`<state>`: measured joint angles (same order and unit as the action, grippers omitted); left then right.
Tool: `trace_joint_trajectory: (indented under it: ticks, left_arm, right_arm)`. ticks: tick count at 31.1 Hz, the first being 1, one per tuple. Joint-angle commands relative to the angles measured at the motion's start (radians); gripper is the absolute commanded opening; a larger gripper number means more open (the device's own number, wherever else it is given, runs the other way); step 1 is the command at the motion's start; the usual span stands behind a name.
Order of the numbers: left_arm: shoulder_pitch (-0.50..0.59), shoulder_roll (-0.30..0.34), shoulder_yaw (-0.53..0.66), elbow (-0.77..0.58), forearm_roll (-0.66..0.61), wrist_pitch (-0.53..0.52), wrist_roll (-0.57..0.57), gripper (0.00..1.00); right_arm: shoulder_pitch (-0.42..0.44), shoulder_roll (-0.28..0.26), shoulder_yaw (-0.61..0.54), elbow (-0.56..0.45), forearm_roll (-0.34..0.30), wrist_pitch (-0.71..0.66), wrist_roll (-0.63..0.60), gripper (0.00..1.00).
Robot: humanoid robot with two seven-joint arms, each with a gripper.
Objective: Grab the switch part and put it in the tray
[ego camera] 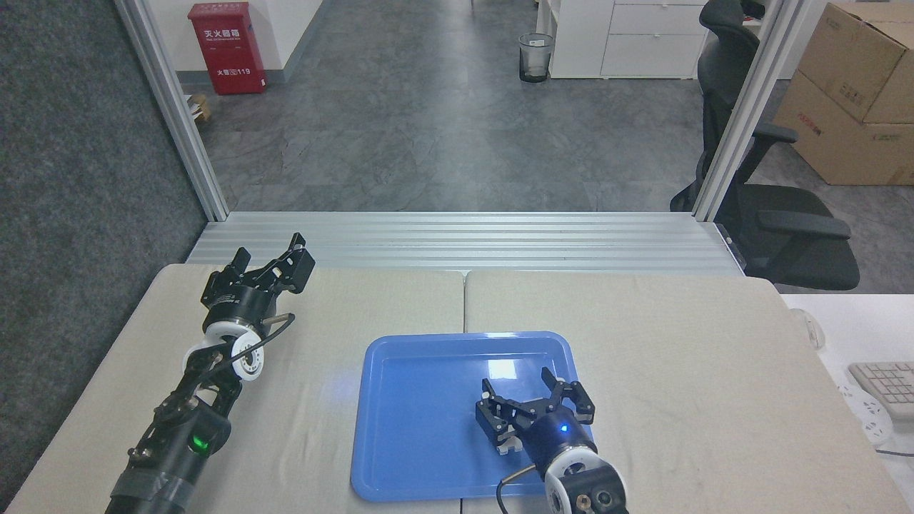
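Right claw [534, 401] is spread wide over the near right part of the blue tray [428, 421], jaws splayed apart with nothing between them. And the switch part [508, 447]? Only a small white bit shows, peeking out just below the left jaw and tucked against the claw's body, lying on the tray floor. Its orange middle and green tip are hidden under the claw, so I can't tell how it is lying.

Over on the far left of the worktop [678, 343], the left claw [275, 260] hangs well apart from the tray, jaws open and empty, taking no part.

By my reading the placing is as good as done: the part is in the tray and released. Now the danger. That part sits right up against the open claw, and it is small and light. If the arm pulls back low or sideways, a finger could catch it and drag or flick it toward the near rim, perhaps over it. A straight lift looks the safer exit. The cable looping below the wrist could also brush the tray's edge and nudge it.
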<state>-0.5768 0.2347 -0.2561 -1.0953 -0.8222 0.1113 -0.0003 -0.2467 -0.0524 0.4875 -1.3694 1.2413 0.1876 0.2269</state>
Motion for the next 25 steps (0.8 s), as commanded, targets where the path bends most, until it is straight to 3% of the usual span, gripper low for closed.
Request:
trace_joint_trajectory:
  ticks: [1,4,7,13,20,25]
  left_arm:
    - [0.0,0.0,0.0,0.0,0.0,-0.001,0.0,1.0]
    - [0.0,0.0,0.0,0.0,0.0,-0.001,0.0,1.0]
    - [0.0,0.0,0.0,0.0,0.0,-0.001,0.0,1.0]
    - [0.0,0.0,0.0,0.0,0.0,-0.001,0.0,1.0]
    - [0.0,0.0,0.0,0.0,0.0,-0.001,0.0,1.0]
    - [0.0,0.0,0.001,0.0,0.0,-0.001,0.0,1.0]
  right_arm:
    - [-0.177,0.002,-0.285,0.03,-0.009,-0.019,-0.055,0.98]
    - [-0.194,-0.148,-0.287,0.032,-0.013,-0.043,-0.057,0.98]
    - [-0.197,-0.24,-0.288,0.049,-0.035,-0.066,-0.075,0.98]
    - [-0.21,-0.336,-0.325,0.127,-0.112,-0.114,-0.132,0.98]
    - [-0.215,-0.417,-0.351,0.18,-0.12,-0.264,-0.143,0.98]
    - [-0.214,-0.417,-0.351,0.207,-0.12,-0.275,-0.147,0.98]
